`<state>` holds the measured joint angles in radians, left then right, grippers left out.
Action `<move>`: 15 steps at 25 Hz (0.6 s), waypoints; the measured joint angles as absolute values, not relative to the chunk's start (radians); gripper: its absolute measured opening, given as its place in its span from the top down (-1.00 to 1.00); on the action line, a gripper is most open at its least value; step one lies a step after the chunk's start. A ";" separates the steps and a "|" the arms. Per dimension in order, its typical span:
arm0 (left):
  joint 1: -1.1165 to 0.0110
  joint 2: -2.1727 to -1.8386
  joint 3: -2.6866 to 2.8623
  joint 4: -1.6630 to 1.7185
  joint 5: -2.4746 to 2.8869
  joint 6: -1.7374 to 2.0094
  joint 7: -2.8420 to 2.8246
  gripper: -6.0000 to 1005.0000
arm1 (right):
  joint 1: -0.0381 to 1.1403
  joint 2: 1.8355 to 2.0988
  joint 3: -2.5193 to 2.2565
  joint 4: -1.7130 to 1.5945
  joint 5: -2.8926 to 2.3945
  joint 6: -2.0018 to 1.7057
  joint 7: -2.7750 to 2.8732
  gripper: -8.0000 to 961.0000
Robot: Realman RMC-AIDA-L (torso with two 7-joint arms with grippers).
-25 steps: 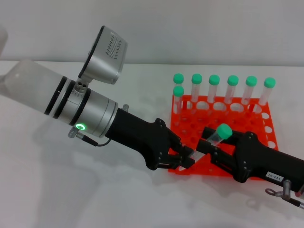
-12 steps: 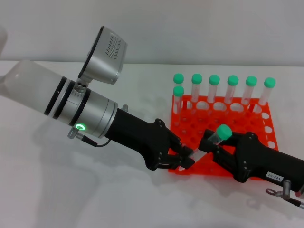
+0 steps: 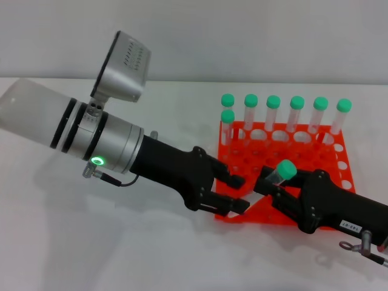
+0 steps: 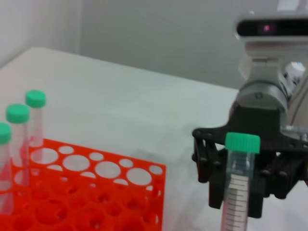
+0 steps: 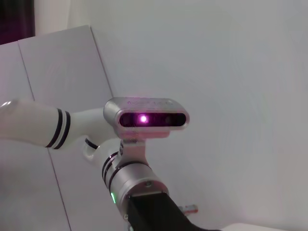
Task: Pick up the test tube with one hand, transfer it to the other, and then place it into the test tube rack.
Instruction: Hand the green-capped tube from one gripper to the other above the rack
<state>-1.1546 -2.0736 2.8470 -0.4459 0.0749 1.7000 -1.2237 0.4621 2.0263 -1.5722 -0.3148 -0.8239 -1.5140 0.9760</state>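
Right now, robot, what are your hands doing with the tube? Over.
Left gripper open, just off the tube. Right gripper shut on test tube, above the rack's near edge. Seven tubes fill the back holes.

White matte worktop, soft diffuse shadows on it, so lighting looks even and overhead-ish. Far edge meets a plain pale grey wall running the full width. Right wrist view shows flat wall panels with thin vertical seams, plus a dark strip at one corner, possibly a window or gap, can't tell.
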 joint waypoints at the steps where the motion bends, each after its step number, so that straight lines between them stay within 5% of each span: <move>1: -1.150 -2.073 2.847 -0.447 0.065 1.701 -1.224 0.17 | 0.462 2.026 -1.572 -0.315 -0.824 -1.514 0.976 0.55; 8: -1.090 -2.073 2.847 -0.522 -0.042 1.721 -1.212 -0.15 | 0.463 2.026 -1.569 -0.319 -0.824 -1.496 0.976 0.55; 15: -0.874 -2.075 2.847 -0.618 -0.390 1.762 -1.121 -0.63 | 0.487 2.017 -1.552 -0.325 -0.817 -1.474 0.975 0.54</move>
